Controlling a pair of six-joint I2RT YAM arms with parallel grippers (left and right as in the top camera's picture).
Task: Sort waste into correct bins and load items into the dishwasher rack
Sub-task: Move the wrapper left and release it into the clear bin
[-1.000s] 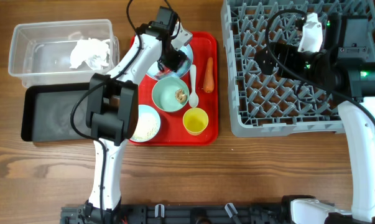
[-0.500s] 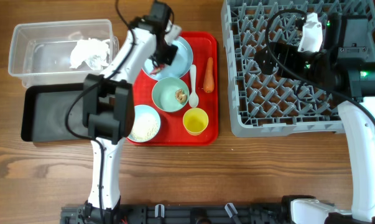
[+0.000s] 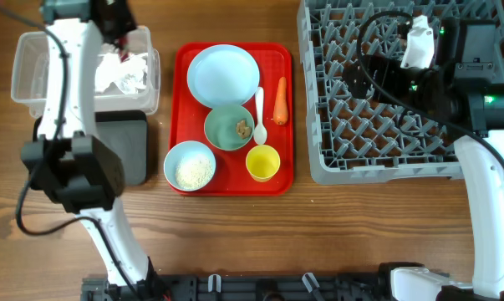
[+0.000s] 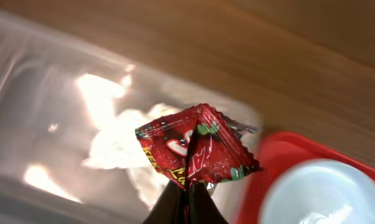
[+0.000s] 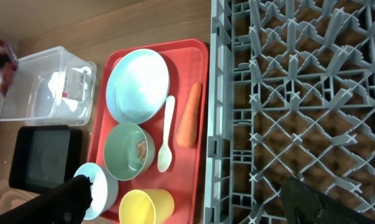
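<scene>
My left gripper (image 4: 187, 198) is shut on the crumpled red-and-white wrapper (image 4: 196, 146) and holds it above the clear tub (image 3: 34, 71), where the white tissue (image 3: 122, 71) lies. The black tub (image 3: 130, 155) sits in front of it. On the red tray (image 3: 277, 180) are the pale blue plate (image 3: 223, 75), the mint-green bowl (image 3: 225, 134) with a brown scrap (image 3: 242, 128), the pale blue bowl (image 3: 175, 159) with rice (image 3: 193, 171), the yellow cup (image 3: 262, 162), the white spoon (image 3: 259, 109) and the carrot (image 3: 280, 100). My right gripper (image 5: 186, 186) is open and empty above the grey rack (image 3: 385, 159).
The left arm reaches up the left side over the black tub. The rack's left wall stands close to the tray's right edge. Bare wood lies in front of the tray and rack.
My left gripper lifted the wrapper off the plate and carried it left, from the tray to above the clear tub. The right arm has not moved.
</scene>
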